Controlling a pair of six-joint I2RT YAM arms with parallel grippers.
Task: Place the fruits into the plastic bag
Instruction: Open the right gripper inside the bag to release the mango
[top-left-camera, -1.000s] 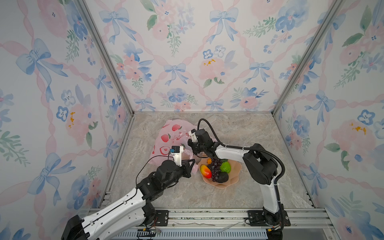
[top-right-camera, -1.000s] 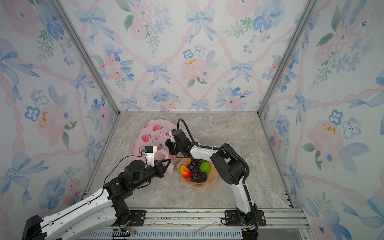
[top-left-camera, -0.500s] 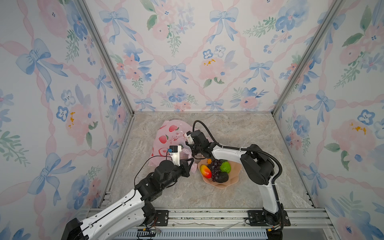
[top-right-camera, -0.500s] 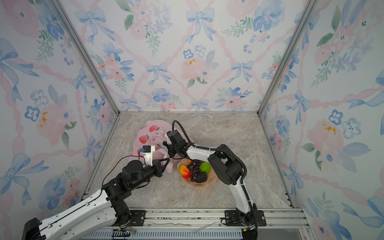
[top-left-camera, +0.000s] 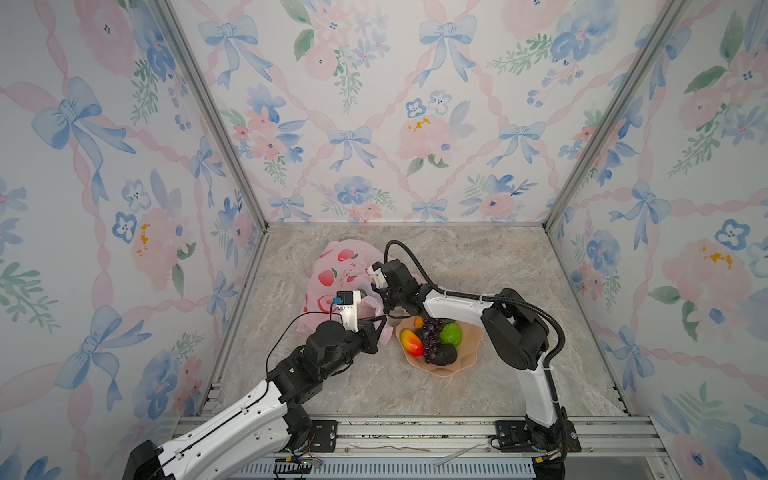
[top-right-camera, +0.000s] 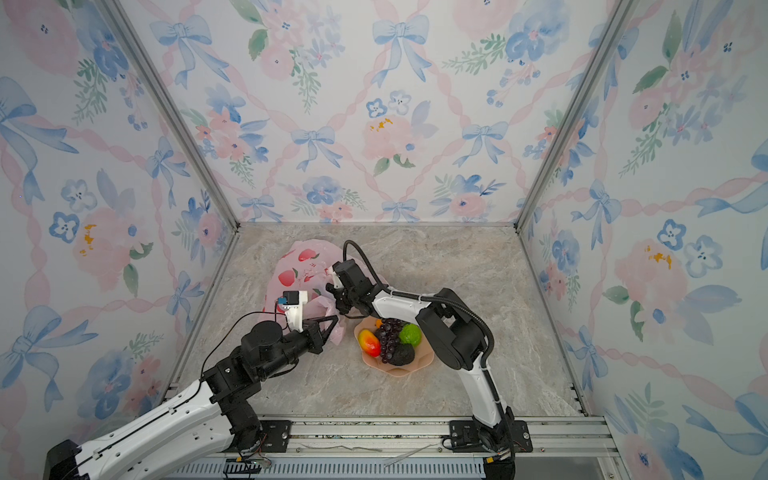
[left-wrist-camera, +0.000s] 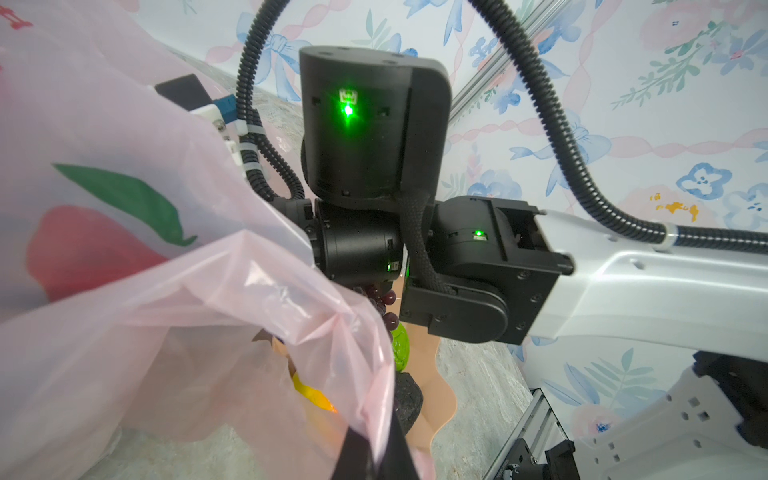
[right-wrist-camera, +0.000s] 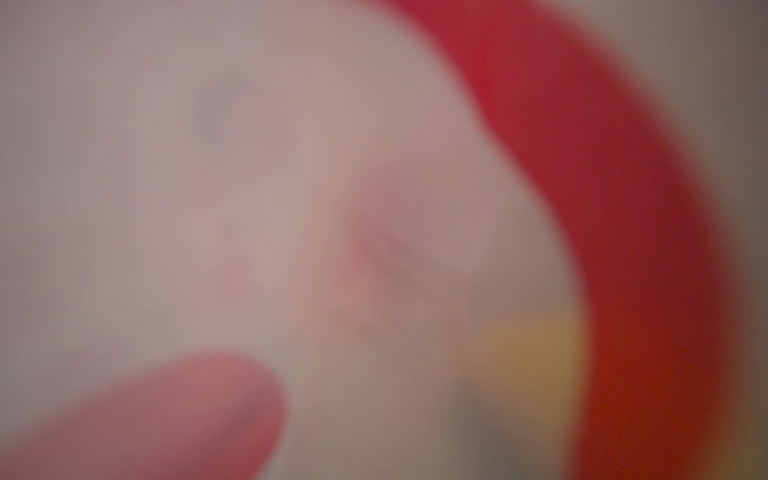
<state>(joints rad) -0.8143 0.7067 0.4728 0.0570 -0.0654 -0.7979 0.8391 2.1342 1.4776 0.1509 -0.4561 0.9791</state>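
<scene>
Reach has deepened since a second ago: our right gripper sits buried in the plastic bag (top-left-camera: 332, 272), its jaws opening, its load we cannot tell. Our left gripper (top-left-camera: 380, 322) pinches the bag's rim, fully closed. Remaining fruits (top-left-camera: 432, 338) lie in the bowl (top-left-camera: 471, 357) just beside it, so a drop is likely underway.

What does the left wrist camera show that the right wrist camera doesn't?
Only the left wrist view: the right arm's black wrist, the peach scalloped bowl, dark purple grapes, a bumpy green fruit, and the left gripper shut on the thin translucent pink plastic bag. Only the right wrist view: a blurred yellowish patch, too soft to identify. Both: that bag, with red prints, filling the right wrist view.
</scene>
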